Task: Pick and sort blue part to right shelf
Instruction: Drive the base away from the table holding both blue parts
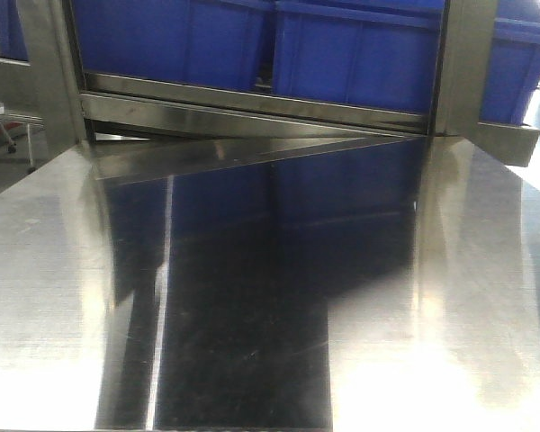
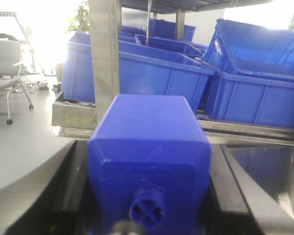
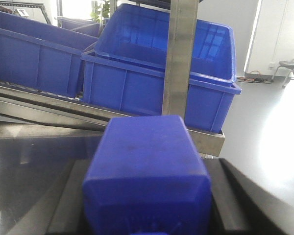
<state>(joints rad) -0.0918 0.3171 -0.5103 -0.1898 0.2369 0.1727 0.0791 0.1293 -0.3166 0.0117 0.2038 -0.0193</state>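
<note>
while left hand [image 2: 150, 152] grips block [image 2: 149, 166], right hand [image 3: 148, 169] blue part [image 3: 146, 161], bins [image 3: 152, 90] hide contents

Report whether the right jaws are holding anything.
Holding: the blue part fills the gap between the dark jaws in the right wrist view.

My left hand [image 2: 149, 145]: two flat, matte black fingers [image 2: 63, 196] with straight edges, one on each side of the hand's centre line. At the hand's base is a rounded grey fitting [image 2: 121, 228], too blurred to identify. My right hand [image 3: 152, 162]: matching flat, dark fingers [image 3: 240, 205], plain-surfaced.
</note>
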